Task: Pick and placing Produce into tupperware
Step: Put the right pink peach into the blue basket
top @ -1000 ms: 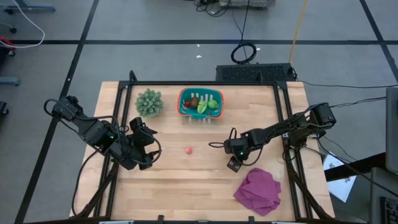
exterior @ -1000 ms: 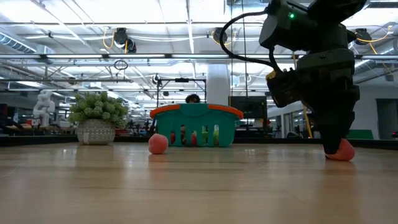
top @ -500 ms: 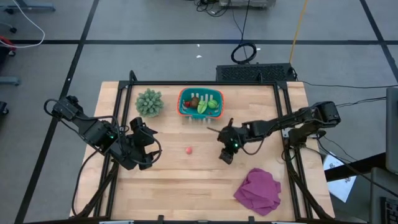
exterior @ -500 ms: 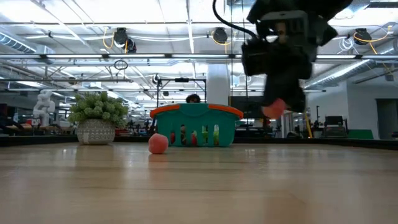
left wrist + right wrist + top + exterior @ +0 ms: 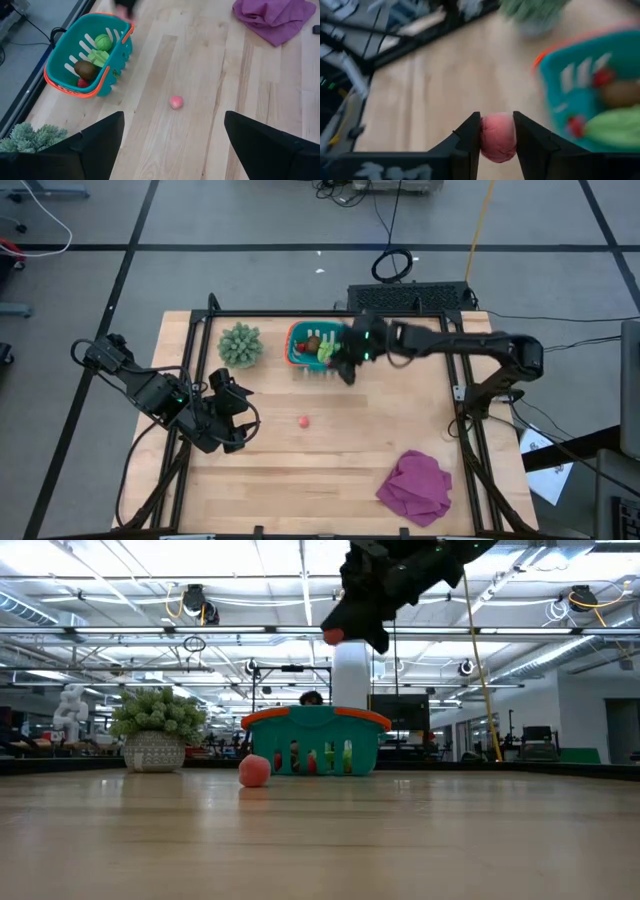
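The teal tupperware (image 5: 322, 346) with an orange-red rim stands on its base near the table's far edge and holds green, brown and red produce. One small red piece (image 5: 303, 421) lies on the table mid-way; it also shows in the left wrist view (image 5: 176, 102) and the low view (image 5: 254, 771). My right gripper (image 5: 346, 370) hangs high beside the tupperware's right end, shut on another small red piece (image 5: 497, 136). My left gripper (image 5: 240, 417) waits open near the table's left side. My right gripper pinches the small red piece (image 5: 333, 635) between its two fingers (image 5: 470, 140), which press on its two opposite sides. The piece is lifted well clear of the table, above the height of the tupperware's rim (image 5: 315, 716).
A spiky grey-green plant in a pot (image 5: 240, 345) stands left of the tupperware. A magenta cloth (image 5: 414, 486) lies near the table's near right corner. Bare wood lies between the loose red piece and the cloth.
My right gripper has lifted the small red piece off the table near the cloth and carried it up and toward the far edge and leftward, to the tupperware's right end. The other red piece, the tupperware and my left arm have kept still.
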{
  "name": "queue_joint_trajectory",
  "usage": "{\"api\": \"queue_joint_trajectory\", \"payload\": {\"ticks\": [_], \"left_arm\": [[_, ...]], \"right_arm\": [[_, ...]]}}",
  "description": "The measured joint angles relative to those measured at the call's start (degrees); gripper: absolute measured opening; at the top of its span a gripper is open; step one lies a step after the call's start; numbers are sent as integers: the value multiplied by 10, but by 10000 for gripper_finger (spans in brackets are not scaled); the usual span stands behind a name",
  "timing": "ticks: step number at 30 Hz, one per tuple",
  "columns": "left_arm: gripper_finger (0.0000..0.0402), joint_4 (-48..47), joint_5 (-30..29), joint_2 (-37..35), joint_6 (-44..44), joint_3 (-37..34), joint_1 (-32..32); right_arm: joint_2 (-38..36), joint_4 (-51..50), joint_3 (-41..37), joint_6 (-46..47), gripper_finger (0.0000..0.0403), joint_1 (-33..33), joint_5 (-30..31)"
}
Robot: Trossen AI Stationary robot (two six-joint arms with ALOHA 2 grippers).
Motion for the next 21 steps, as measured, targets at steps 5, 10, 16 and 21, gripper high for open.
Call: {"api": "queue_joint_trajectory", "payload": {"ticks": [5,10,16,21], "left_arm": [[349,0,0,0,0,0,0],[349,1,0,0,11,0,0],[349,1,-11,0,19,0,10],[349,0,-11,0,19,0,20]], "right_arm": [[-1,0,41,-39,91,-70,-1],[11,0,44,-39,91,-123,-31],[74,6,44,-36,91,-153,-66],[133,7,64,-35,91,-173,-99]]}}
